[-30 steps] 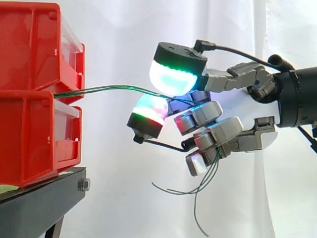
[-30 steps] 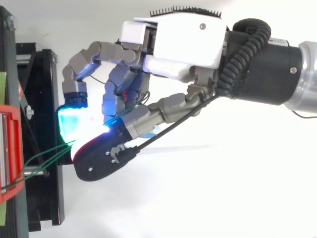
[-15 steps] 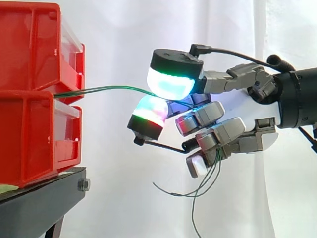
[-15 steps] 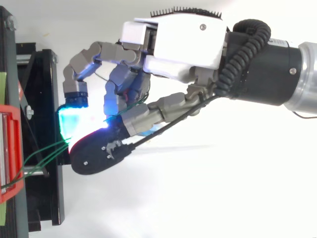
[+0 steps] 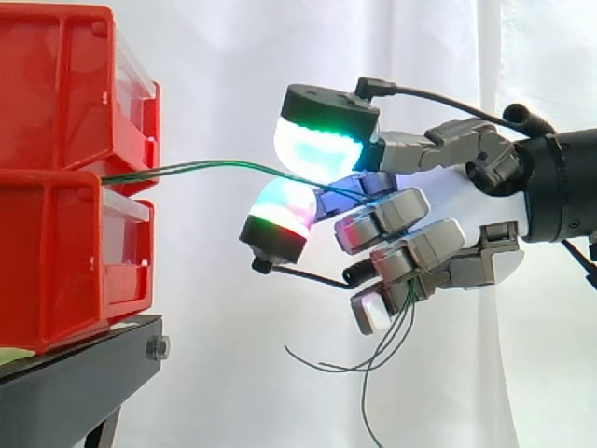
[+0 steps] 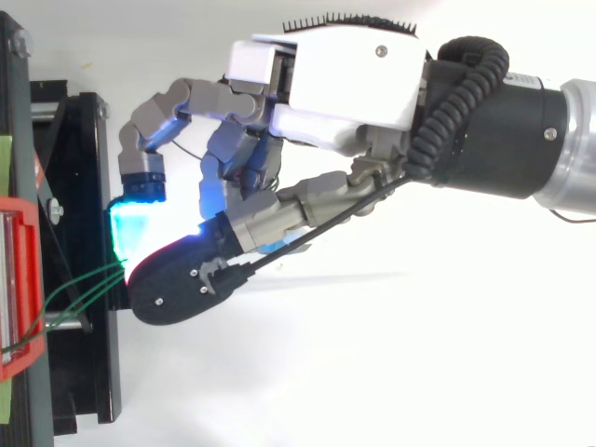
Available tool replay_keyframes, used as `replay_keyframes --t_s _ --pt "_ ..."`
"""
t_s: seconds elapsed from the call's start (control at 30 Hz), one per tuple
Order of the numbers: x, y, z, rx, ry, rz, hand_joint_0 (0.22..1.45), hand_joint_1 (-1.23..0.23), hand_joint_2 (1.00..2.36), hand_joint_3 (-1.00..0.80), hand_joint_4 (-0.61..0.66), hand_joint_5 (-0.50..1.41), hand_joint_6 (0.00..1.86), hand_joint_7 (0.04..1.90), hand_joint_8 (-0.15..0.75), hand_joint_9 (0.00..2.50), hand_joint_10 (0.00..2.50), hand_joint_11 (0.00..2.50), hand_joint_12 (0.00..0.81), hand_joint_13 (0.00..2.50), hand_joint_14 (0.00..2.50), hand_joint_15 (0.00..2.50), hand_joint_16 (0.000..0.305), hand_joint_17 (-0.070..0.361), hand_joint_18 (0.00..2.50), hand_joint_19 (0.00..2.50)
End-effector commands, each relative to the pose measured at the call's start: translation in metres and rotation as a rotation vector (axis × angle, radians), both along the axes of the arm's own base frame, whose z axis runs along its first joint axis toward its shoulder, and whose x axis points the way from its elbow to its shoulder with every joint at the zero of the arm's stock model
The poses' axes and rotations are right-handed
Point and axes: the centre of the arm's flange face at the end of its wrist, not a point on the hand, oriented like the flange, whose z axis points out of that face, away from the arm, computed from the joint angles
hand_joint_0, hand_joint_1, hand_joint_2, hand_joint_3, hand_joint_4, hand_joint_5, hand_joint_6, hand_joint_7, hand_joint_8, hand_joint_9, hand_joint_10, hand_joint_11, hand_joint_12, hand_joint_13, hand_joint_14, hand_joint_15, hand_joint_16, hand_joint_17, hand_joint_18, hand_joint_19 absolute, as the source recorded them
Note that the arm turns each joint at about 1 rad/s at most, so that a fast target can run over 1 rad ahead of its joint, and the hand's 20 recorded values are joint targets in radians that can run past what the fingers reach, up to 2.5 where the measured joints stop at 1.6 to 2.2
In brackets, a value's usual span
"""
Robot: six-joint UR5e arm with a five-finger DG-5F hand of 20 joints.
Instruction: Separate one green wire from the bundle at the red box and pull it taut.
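Several thin green wires leave the gap between the two stacked red bins and run right, slightly arched, into my hand. They pass under the upper glowing fingertip and above the lower glowing one, with a small gap showing around them. Further back the curled fingers close on the bundle, and its loose ends dangle below. From above, the hand reaches left toward the bin, and the wires fan out at the bin's edge.
The red bins sit on a black stand, whose frame lies just left of the fingertips in the top view. A white curtain hangs behind. Open space lies below and to the right of the hand.
The upper glowing fingertip has shifted a little toward the bins. The arm and the wires have barely moved.
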Motion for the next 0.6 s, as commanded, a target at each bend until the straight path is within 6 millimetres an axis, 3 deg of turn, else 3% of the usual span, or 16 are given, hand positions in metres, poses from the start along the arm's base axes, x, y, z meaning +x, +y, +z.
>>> replay_keyframes --t_s 0.0,0.13,0.27,0.33,0.57 --pt "0.0003 0.0012 0.0001 -0.001 -0.002 0.002 0.6 -0.68 1.02 -0.28 0.15 -0.21 0.9 1.02 0.297 1.14 0.74 1.61 0.337 1.52 0.19 1.64 0.059 0.132 1.08 0.68" --pt "0.0 0.0012 -0.0001 -0.001 0.001 0.002 0.62 -0.74 1.02 -0.21 0.08 -0.21 0.91 1.02 0.296 1.15 0.75 1.63 0.336 1.54 0.14 1.67 0.058 0.13 1.09 0.65" --pt "0.0002 0.0012 0.0 0.0 0.0 0.002 0.67 -0.84 1.01 -0.39 0.12 -0.21 0.91 0.99 0.3 1.14 0.75 1.63 0.339 1.55 0.06 1.71 0.056 0.127 1.08 0.62" --pt "0.0002 0.0012 0.0 0.0 0.0 0.002 0.67 -0.85 1.0 -0.5 0.14 -0.2 0.91 1.0 0.298 1.2 0.73 1.66 0.341 1.56 0.02 1.75 0.055 0.125 1.08 0.62" --pt "-0.0002 0.0012 -0.0003 0.002 0.002 0.001 0.58 -0.76 1.0 -0.5 0.16 -0.2 0.91 1.01 0.305 1.25 0.76 1.64 0.347 1.58 0.0 1.75 0.056 0.126 1.1 0.64"
